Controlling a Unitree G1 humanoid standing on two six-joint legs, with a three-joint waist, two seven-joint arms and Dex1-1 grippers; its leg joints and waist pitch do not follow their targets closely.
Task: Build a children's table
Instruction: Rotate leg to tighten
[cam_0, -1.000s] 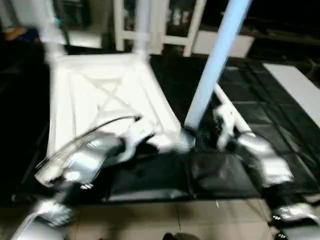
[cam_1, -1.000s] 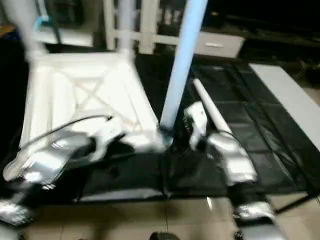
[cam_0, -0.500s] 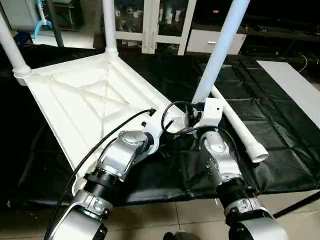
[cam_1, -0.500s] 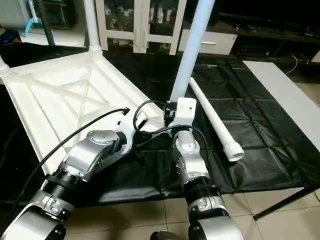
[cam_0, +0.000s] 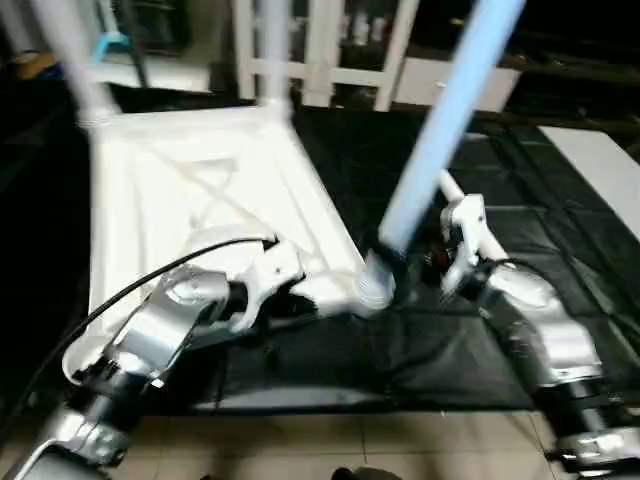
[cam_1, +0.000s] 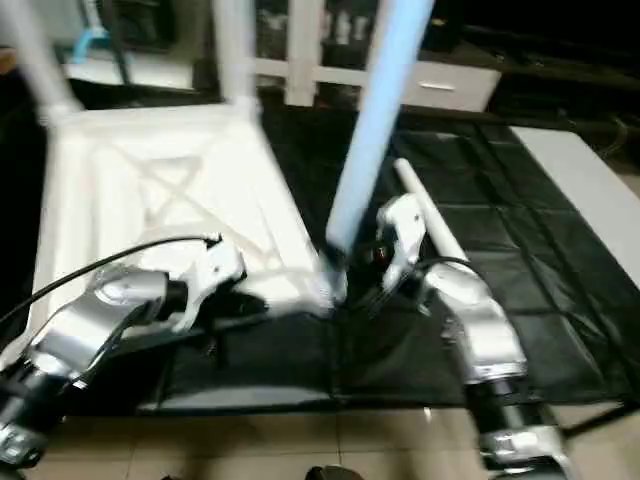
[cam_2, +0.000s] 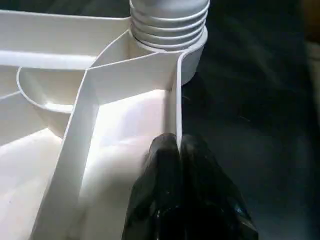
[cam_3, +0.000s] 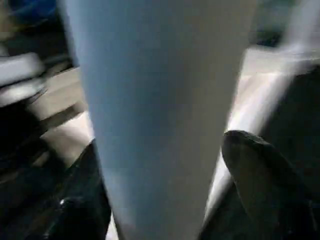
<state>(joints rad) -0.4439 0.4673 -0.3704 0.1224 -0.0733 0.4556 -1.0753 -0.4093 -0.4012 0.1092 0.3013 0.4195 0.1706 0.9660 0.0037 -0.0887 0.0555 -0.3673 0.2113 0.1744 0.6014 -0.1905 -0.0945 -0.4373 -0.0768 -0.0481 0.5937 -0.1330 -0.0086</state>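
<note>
The children's table lies upside down on the black cover, its white ribbed tabletop (cam_0: 200, 190) facing up. Legs stand in the two far corners (cam_0: 65, 50) (cam_0: 272, 50). A third leg (cam_0: 445, 130) rises from the near right corner socket (cam_0: 375, 285). My left gripper (cam_2: 177, 150) is shut on the tabletop's thin rim wall just beside that socket. My right gripper (cam_3: 165, 160) is open around the base of the third leg, with one finger (cam_3: 260, 175) standing a little apart from it. A loose leg (cam_1: 408, 178) lies on the cover behind my right wrist.
The black-covered work surface (cam_0: 560, 240) ends just in front of my arms, with tiled floor (cam_0: 350, 440) below. A white board (cam_0: 600, 170) lies at the far right. White shelving (cam_0: 320, 50) stands behind the table.
The head views have swung and blurred, so the camera has moved. My left gripper stays on the tabletop's rim and my right one stays at the base of the near leg.
</note>
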